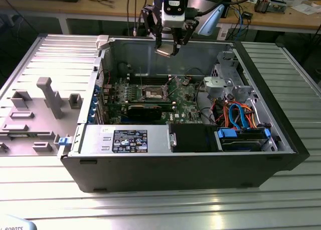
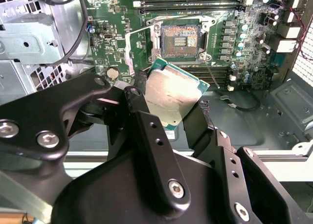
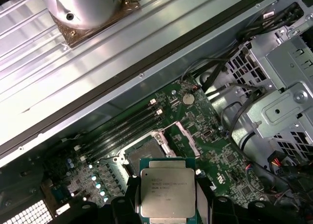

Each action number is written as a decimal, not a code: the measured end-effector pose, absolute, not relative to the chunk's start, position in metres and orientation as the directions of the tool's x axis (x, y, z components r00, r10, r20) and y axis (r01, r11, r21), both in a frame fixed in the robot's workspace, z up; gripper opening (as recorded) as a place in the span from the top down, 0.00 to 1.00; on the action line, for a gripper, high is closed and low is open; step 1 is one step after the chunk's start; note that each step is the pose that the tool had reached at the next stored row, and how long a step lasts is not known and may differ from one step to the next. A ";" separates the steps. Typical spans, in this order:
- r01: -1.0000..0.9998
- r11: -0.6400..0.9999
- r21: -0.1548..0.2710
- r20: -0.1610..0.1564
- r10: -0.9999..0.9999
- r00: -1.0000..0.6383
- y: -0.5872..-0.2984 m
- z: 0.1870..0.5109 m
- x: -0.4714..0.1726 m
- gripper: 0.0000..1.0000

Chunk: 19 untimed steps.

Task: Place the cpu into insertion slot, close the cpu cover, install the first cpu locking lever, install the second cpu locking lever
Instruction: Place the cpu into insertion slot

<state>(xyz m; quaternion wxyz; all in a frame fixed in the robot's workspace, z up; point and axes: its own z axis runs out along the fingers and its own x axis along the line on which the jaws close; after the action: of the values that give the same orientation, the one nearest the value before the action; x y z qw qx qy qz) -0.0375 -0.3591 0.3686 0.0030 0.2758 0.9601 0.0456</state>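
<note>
The gripper [image 1: 168, 48] pinched the cpu [image 2: 171, 99] above the empty insertion slot [image 2: 180, 40]; seating, cover and levers were not yet done.

We saw the cpu [image 2: 171, 94] topped with pale, smooth metal that gave a soft sheen, its edge showing green board material. The gripper [image 2: 170, 101] clamped on it was matt black, its fingers [image 2: 144, 121] smooth and set with shiny metal screw heads. The insertion slot [image 2: 178, 40] had a bright, polished metal rim around a dark, finely textured centre. The motherboard [image 2: 234, 72] around it looked glossy green. The drive cage [image 3: 283, 101] was bare, dull grey sheet metal, perforated in places. The computer case [image 1: 175, 164] had a matt black outer wall, and the table [image 1: 150, 205] under it was ribbed, silvery metal that caught the glare.
</note>
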 end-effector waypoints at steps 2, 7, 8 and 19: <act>0.543 0.835 0.089 0.019 0.543 -0.839 -0.359 0.369 -0.037 0.45; 0.563 0.822 0.089 0.019 0.564 -0.826 -0.359 0.369 -0.037 0.45; 0.563 0.822 0.089 0.019 0.564 -0.826 -0.359 0.369 -0.037 0.45; 0.590 0.803 0.089 0.019 0.590 -0.807 -0.359 0.369 -0.037 0.45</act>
<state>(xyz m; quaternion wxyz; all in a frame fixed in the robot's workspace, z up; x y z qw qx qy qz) -0.0375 -0.3591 0.3686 0.0047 0.3107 0.9494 0.0455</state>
